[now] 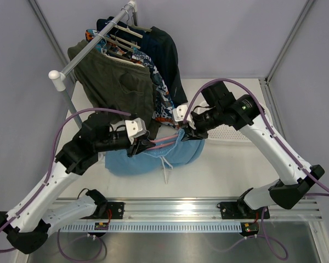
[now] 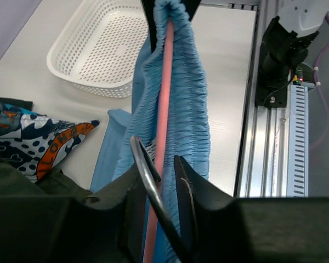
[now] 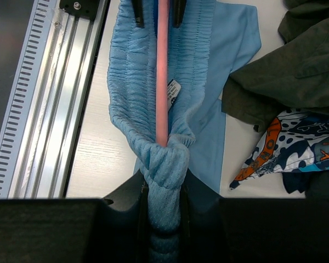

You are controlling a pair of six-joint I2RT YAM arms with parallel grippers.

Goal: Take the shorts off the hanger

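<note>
Light blue shorts (image 1: 153, 156) hang on a pink hanger (image 1: 162, 141) held level between my two grippers above the table. My left gripper (image 1: 138, 146) is closing on the hanger's end; in the left wrist view its fingers (image 2: 186, 192) close round the pink bar (image 2: 163, 109) and the dark metal hook (image 2: 145, 170). My right gripper (image 1: 187, 125) is shut on the bunched elastic waistband (image 3: 164, 181) at the hanger's other end (image 3: 162, 71). The shorts' legs droop onto the table (image 3: 230, 60).
A clothes rail (image 1: 93, 44) at the back left carries several hanging garments, among them olive shorts (image 1: 118, 82) and patterned ones (image 1: 162, 98). A white perforated basket (image 2: 101, 46) sits on the table at the right (image 1: 236, 131). A metal rail (image 1: 181, 208) runs along the near edge.
</note>
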